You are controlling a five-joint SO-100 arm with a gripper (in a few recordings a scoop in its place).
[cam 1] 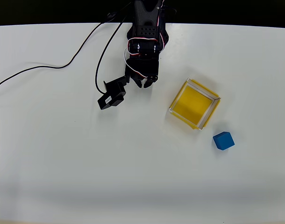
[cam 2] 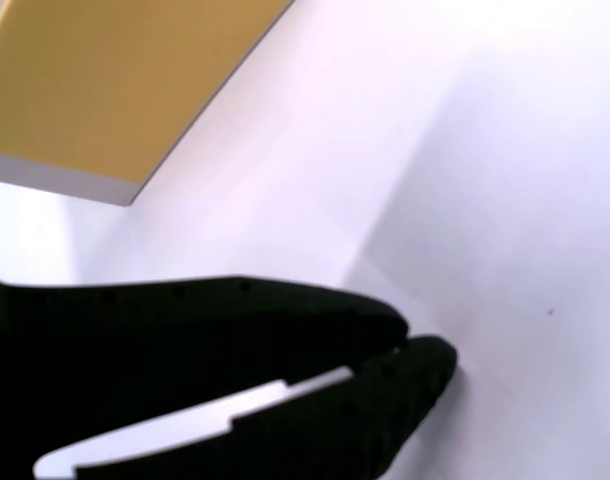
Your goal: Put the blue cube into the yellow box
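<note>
In the overhead view the black gripper [cam 1: 146, 83] hangs over the white table [cam 1: 63, 163] near its far edge, its two fingertips together with nothing between them — clenched on empty air. Just beside it, to its picture-left and a little toward the near edge, sits a small black block-shaped part [cam 1: 112, 95] that appears to belong to the arm; whether it rests on the table cannot be told. A thin black cable [cam 1: 53, 66] trails away from the arm toward the picture-left edge, and another loops down beside the block. To the picture-right of the gripper, near but apart, stands the yellow box [cam 1: 195, 103], turned cornerwise, its yellow floor bare and its thin pale walls catching the light. The blue cube [cam 1: 224, 140] lies on the table beyond the box from the gripper, just off the box's lower-right side and not touching it — the box stands between gripper and cube. The arm's base is cut off by the dark band at the top of the picture. In the wrist view the fingers [cam 2: 285, 330] fill the lower left as a blurred black mass, their tips meeting; a pale sliver runs between them further back, too soft to read. A yellow slab with a pale edge [cam 2: 115, 80], cropped at the upper left corner, looks like the box, though the blur makes this uncertain.
</note>
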